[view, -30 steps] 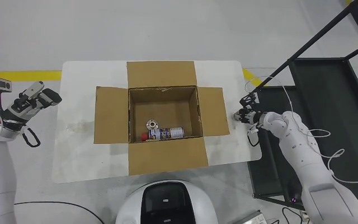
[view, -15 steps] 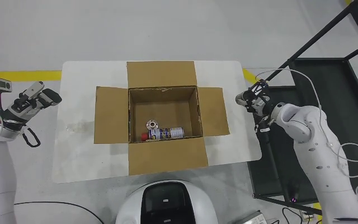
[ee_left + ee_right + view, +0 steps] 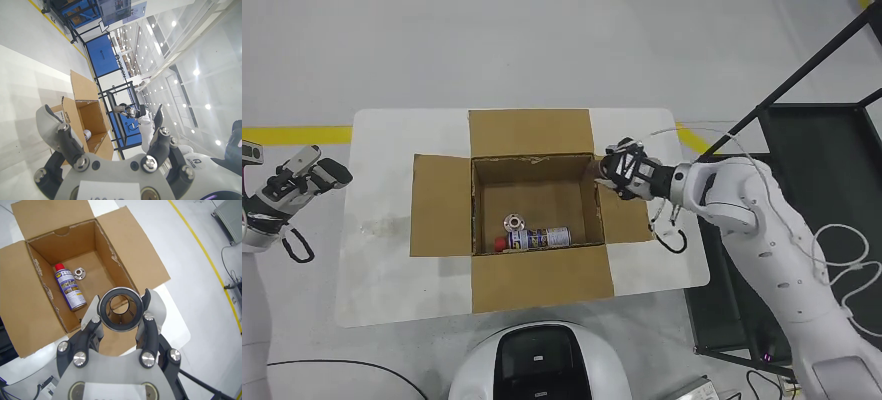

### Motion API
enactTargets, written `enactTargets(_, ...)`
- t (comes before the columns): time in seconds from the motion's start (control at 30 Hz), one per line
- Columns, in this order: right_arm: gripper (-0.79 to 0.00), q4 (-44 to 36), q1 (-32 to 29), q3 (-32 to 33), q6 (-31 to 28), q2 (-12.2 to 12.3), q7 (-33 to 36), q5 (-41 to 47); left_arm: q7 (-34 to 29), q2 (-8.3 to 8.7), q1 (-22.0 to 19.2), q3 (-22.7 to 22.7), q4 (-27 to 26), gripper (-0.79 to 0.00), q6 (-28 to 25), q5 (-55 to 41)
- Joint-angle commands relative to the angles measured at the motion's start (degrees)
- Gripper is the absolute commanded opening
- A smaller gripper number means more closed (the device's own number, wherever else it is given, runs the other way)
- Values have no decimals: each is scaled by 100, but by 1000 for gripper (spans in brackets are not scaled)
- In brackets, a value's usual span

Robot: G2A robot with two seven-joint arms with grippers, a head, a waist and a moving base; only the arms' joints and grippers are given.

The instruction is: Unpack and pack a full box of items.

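Observation:
An open cardboard box [image 3: 534,130] sits in the middle of the white table [image 3: 382,200]. On its floor lie a blue spray can with a red cap [image 3: 70,288] [image 3: 539,239] and a small round metal flange [image 3: 79,273] [image 3: 513,221]. My right gripper [image 3: 121,308] [image 3: 620,170] hovers over the box's right wall, shut on a hollow metal cylinder [image 3: 121,309] [image 3: 118,109] whose bore faces the wrist camera. My left gripper [image 3: 102,121] [image 3: 310,170] hangs off the table's left edge, open and holding nothing.
A black metal rack [image 3: 802,130] stands to the right of the table, close behind my right arm. All four box flaps [image 3: 440,205] are folded outward above the table. A yellow line [image 3: 297,134] runs along the floor on the left.
My right arm has swung left from the rack at the table's right edge to the box's right wall, carrying the metal cylinder. The left arm has stayed still.

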Motion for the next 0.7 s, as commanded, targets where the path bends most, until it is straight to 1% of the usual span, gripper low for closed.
enactTargets(0.0, -785, 251, 482, -580, -22, -107, 54, 0, 0, 0, 0, 0, 0, 0, 0, 0)
enactTargets(0.17, -785, 1040, 1464, -1740, 61, -449, 59, 106, 0, 0, 0, 0, 0, 0, 0, 0)
enactTargets(0.33, -785, 1968, 2200, -2702, 229, -842, 35, 120, 0, 0, 0, 0, 0, 0, 0, 0)
enactTargets(0.5, -785, 2866, 2619, -3421, 341, -1216, 58, 157, 0, 0, 0, 0, 0, 0, 0, 0)
enactTargets(0.67, -785, 3526, 2801, -3833, 331, -1486, 134, 198, 0, 0, 0, 0, 0, 0, 0, 0)
